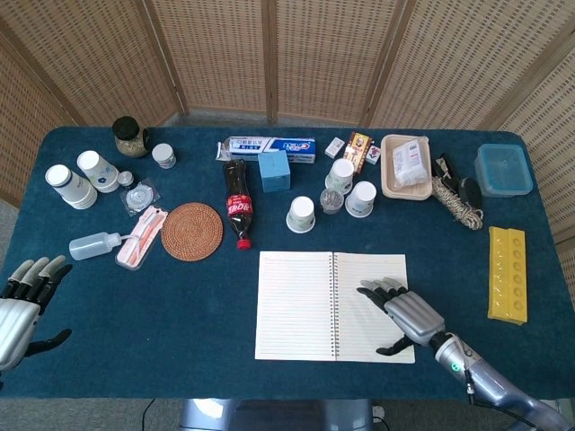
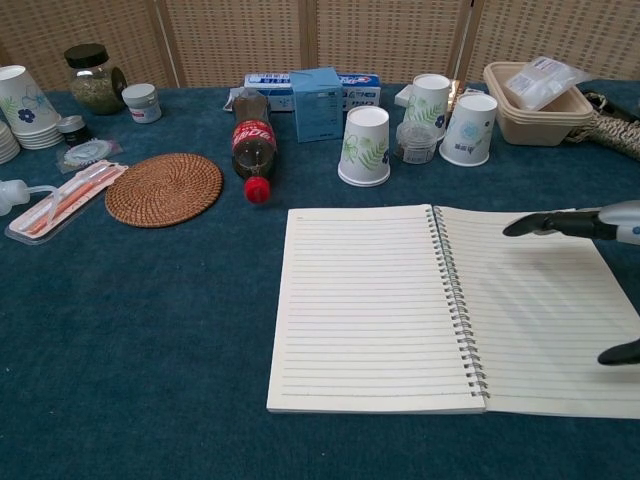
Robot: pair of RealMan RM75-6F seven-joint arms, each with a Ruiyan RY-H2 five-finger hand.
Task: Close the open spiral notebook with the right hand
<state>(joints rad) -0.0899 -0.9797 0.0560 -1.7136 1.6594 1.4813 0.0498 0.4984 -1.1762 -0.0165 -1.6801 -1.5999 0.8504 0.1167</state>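
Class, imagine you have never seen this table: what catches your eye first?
The open spiral notebook lies at the table's front centre, its white lined pages bright against the blue cloth. The right hand hovers over its right page, fingers spread. Behind it, a cola bottle lies beside a round woven coaster.

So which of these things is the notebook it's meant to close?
Look at the near middle of the blue table, in front of the row of paper cups. The spiral notebook lies open and flat there, wire binding down its centre. It is the only lined white paper there, and the right hand hovers over its right page.
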